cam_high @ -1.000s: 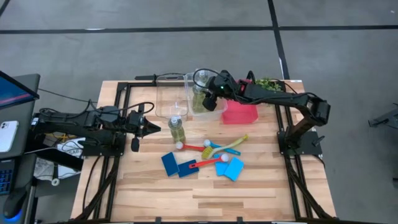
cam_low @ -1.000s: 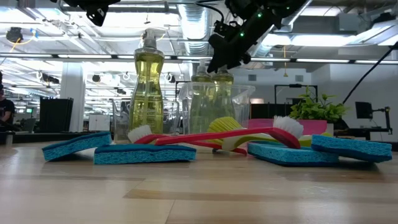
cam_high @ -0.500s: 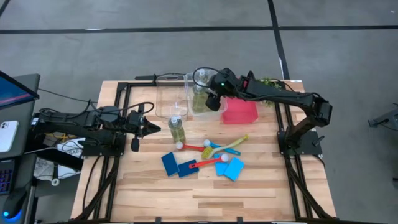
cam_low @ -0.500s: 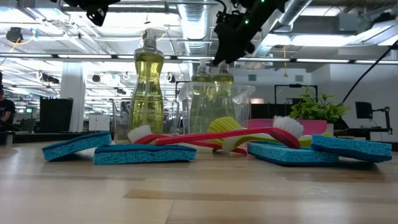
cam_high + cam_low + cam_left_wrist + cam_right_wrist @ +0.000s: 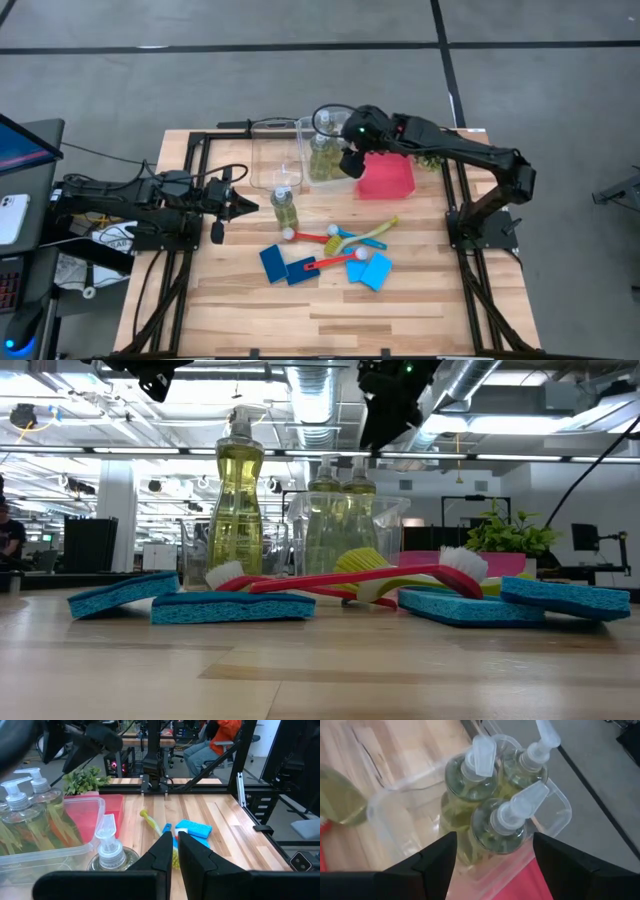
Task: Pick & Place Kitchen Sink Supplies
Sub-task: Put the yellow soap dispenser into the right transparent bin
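Note:
Three clear bottles of yellow-green liquid (image 5: 507,820) stand upright in a clear bin (image 5: 322,160) at the table's far middle. My right gripper (image 5: 495,865) hangs open above them, one finger on either side, touching nothing; it shows high over the bin in the low view (image 5: 385,420). A fourth bottle (image 5: 284,208) stands on the table in front of the bin. Blue sponges (image 5: 273,262) and red and yellow brushes (image 5: 335,240) lie on the table's middle. My left gripper (image 5: 250,205) waits shut at the table's left, level, pointing at the lone bottle (image 5: 110,850).
A second clear bin (image 5: 275,150) stands left of the bottle bin. A red tray (image 5: 386,178) sits right of it, with a small green plant (image 5: 432,135) to its right. Bare wood spreads along the table's near edge (image 5: 330,320).
My right gripper has risen from just above the bottle tops in the bin and drawn back a little toward the table's right edge, tipping more steeply down. The bottles stay upright in the bin.

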